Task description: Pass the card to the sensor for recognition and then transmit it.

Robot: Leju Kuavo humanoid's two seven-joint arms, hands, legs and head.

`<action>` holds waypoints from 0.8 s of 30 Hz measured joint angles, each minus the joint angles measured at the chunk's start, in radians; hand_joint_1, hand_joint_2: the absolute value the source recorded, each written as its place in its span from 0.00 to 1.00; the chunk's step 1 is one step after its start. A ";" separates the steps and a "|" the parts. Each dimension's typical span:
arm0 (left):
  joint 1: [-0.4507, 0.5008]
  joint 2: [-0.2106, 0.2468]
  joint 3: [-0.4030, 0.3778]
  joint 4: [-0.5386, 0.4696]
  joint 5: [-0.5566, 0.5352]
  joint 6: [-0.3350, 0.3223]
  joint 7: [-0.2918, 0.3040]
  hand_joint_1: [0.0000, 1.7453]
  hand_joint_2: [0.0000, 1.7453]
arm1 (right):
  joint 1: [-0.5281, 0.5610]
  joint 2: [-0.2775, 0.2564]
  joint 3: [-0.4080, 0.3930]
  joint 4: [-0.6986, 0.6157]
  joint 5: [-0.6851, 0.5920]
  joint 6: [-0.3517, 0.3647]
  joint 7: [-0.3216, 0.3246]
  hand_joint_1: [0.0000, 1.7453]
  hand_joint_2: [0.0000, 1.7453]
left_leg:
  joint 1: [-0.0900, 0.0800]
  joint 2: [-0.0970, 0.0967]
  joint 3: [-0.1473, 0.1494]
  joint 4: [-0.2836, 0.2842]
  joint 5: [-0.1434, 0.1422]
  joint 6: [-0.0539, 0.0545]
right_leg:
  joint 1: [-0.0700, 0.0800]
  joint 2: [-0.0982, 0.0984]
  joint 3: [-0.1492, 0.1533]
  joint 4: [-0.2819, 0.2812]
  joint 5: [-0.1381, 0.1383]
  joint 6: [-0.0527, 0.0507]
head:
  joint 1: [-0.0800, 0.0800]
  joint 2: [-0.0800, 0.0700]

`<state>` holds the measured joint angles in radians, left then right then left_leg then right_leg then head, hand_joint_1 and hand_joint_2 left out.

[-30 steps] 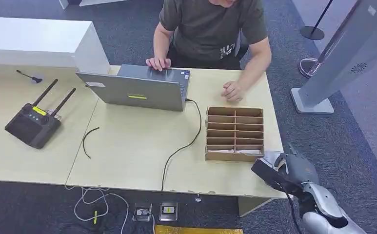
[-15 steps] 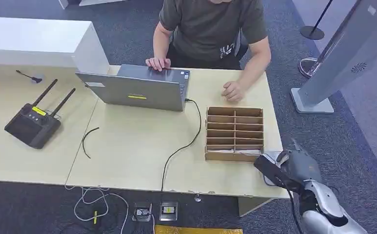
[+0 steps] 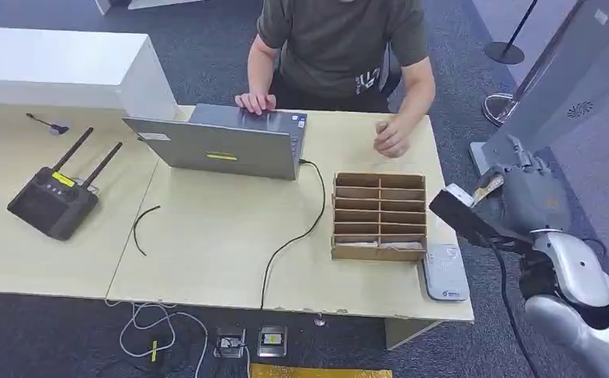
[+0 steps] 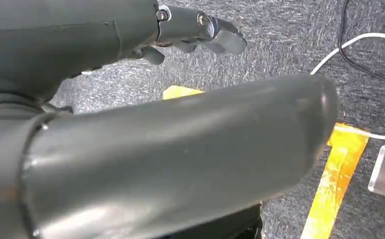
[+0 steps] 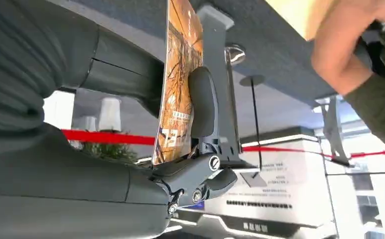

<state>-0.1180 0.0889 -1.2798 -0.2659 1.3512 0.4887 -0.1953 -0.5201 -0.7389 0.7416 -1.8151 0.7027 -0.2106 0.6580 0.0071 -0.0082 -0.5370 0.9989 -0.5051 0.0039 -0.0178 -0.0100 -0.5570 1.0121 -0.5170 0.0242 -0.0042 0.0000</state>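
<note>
The right hand [image 3: 521, 201] pinches the card [image 5: 178, 79] edge-on between thumb and fingers, raised beside the table, probably so the person at the table can take it. The left hand [image 4: 195, 32] hangs with fingers loosely apart, holding nothing.

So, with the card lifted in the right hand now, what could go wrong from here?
The right hand holds the card only between the thumb and fingers, so it may slip during the handover. The person's hand is off to the side over the table, so the pass may miss. The sensor overhangs the table edge and could be knocked off.
</note>
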 joint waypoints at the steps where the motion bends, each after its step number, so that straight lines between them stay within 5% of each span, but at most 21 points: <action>1: 0.000 0.000 0.000 0.000 0.000 0.000 -0.002 0.00 0.00 | -0.004 0.000 0.001 -0.003 0.005 -0.004 -0.003 1.00 1.00 | 0.000 0.000 0.000 0.000 0.000 0.000 | 0.000 0.000 0.000 0.000 0.000 0.000 | 0.000 0.000; 24: -0.025 -0.006 0.000 0.000 -0.031 -0.013 0.007 0.00 0.00 | -0.075 0.119 0.050 0.113 0.082 -0.043 -0.087 1.00 1.00 | 0.001 -0.001 -0.001 0.000 0.000 0.000 | 0.001 -0.001 0.000 0.000 0.000 0.000 | 0.000 0.000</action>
<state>-0.1426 0.0828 -1.2798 -0.2659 1.3199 0.4757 -0.1881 -0.5946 -0.6203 0.7916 -1.7017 0.7851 -0.2541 0.5715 0.0077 -0.0089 -0.5375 0.9988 -0.5049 0.0037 -0.0173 -0.0106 -0.5570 1.0124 -0.5171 0.0242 -0.0042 0.0000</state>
